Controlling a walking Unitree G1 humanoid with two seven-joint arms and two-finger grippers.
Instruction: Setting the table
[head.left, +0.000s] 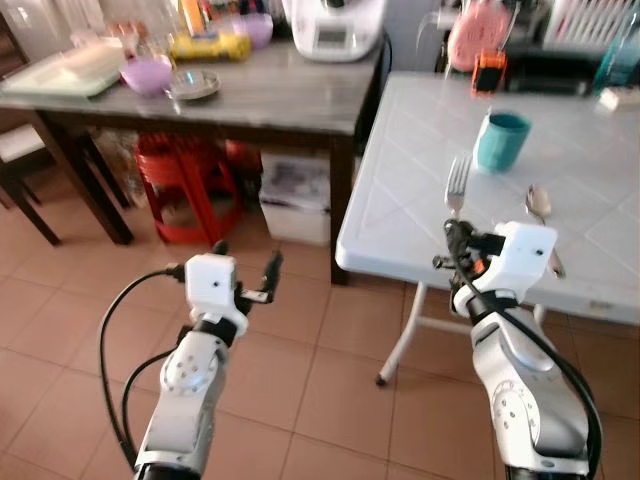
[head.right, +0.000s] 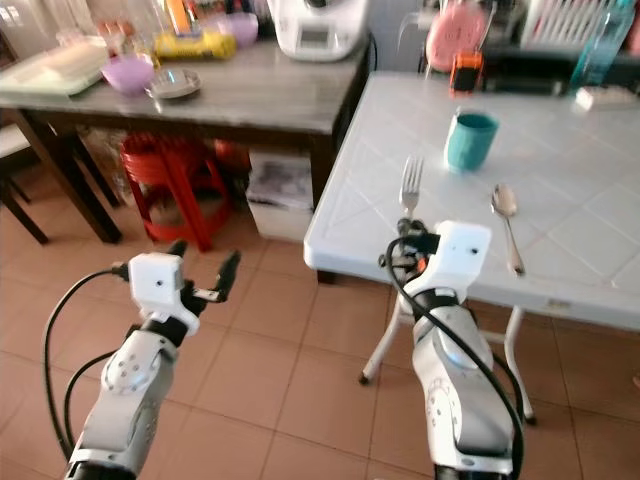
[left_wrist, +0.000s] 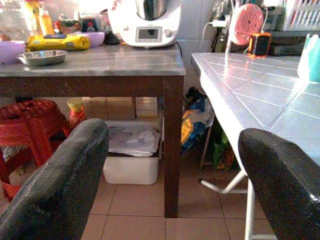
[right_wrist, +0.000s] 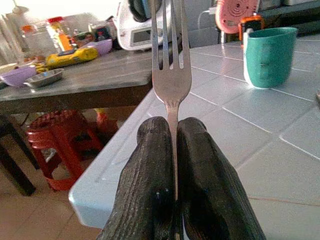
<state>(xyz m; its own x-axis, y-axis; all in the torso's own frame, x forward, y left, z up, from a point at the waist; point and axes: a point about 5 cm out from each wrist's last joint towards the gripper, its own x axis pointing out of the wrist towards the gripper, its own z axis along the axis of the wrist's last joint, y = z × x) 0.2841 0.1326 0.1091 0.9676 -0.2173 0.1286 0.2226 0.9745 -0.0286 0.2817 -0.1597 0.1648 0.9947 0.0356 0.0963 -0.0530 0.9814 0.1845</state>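
My right claw (right_wrist: 175, 165) is clamped on one metal fork (right_wrist: 171, 65), handle pinched between the two ribbed black rubber fingers (right_wrist: 147, 175), tines pointing away, held just over the near edge of the white tiled surface (head.left: 420, 150). On that surface I count one teal cup (head.left: 501, 140), smooth and round, and one shiny metal spoon (head.left: 540, 210) lying flat just right of the fork, apart from it. An orange-and-black gadget (head.left: 489, 72) stands at the far edge. My left claw (head.left: 245, 270) hangs over the terracotta floor tiles (head.left: 330, 400) with its fingers spread, gripping nothing. Further back there's a grey wood-grain surface (head.left: 280, 95) on dark legs with two purple bowls (head.left: 147, 74), one round steel dish (head.left: 193, 85), one yellow packet (head.left: 210, 46) and a white appliance (head.left: 335, 28). One red plastic stool (head.left: 185, 185) and one white box (head.left: 295, 195) sit underneath.
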